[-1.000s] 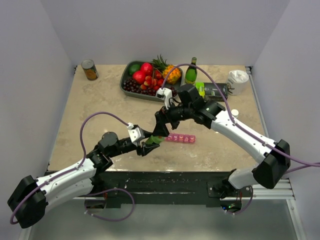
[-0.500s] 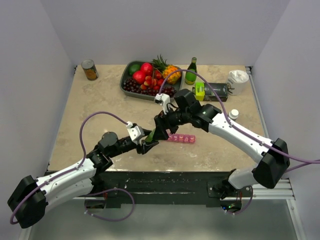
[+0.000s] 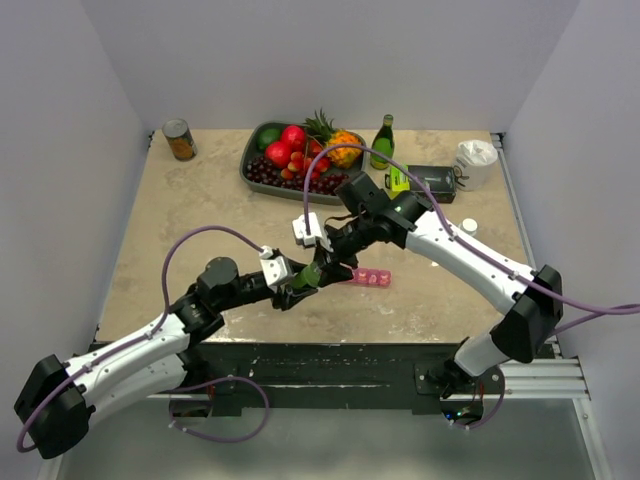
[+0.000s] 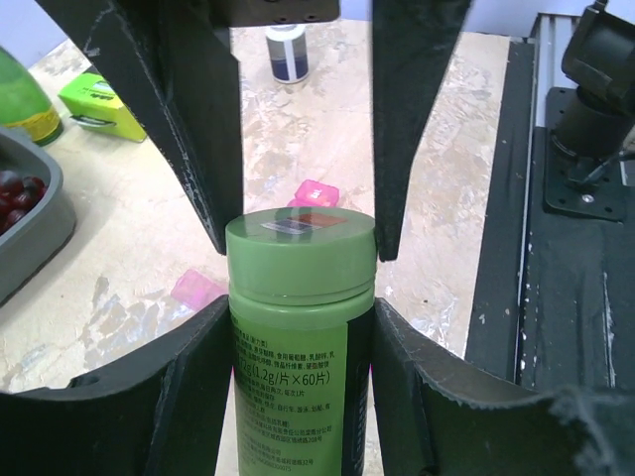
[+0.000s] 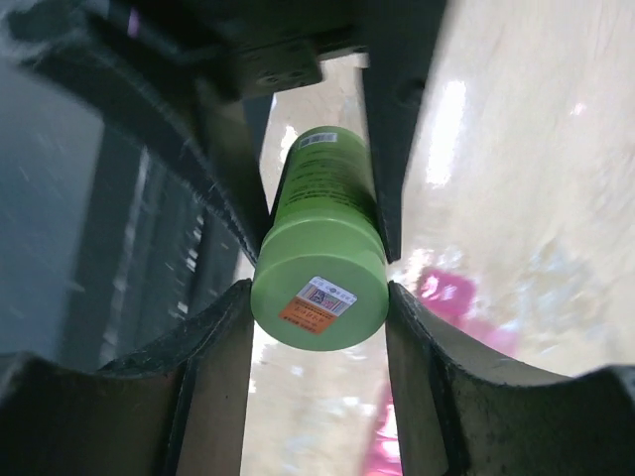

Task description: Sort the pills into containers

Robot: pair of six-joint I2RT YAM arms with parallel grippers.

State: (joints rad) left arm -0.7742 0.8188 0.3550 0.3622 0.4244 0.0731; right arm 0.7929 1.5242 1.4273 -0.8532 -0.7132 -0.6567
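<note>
A green pill bottle [image 3: 310, 273] hangs tilted above the table's near middle. My left gripper [image 4: 301, 327] is shut on the bottle's body [image 4: 293, 387]. My right gripper [image 5: 319, 297] comes from the other side and is shut on the green cap [image 5: 319, 293], its fingers [image 4: 203, 129] flanking the cap in the left wrist view. The pink containers [image 3: 372, 278] lie on the table just right of the bottle, partly hidden by the right arm; pink compartments [image 4: 316, 192] show behind the cap. No pills are in view.
A grey fruit tray [image 3: 262, 170] stands at the back, with a can [image 3: 179, 139] left of it and a green glass bottle [image 3: 382, 141] to its right. A black box [image 3: 430, 182], a white cup [image 3: 474, 163] and a small white bottle [image 4: 287, 52] stand at the right.
My right gripper has moved left and down to the bottle's cap and closed on it from wide open. The left gripper has kept its hold on the bottle.
</note>
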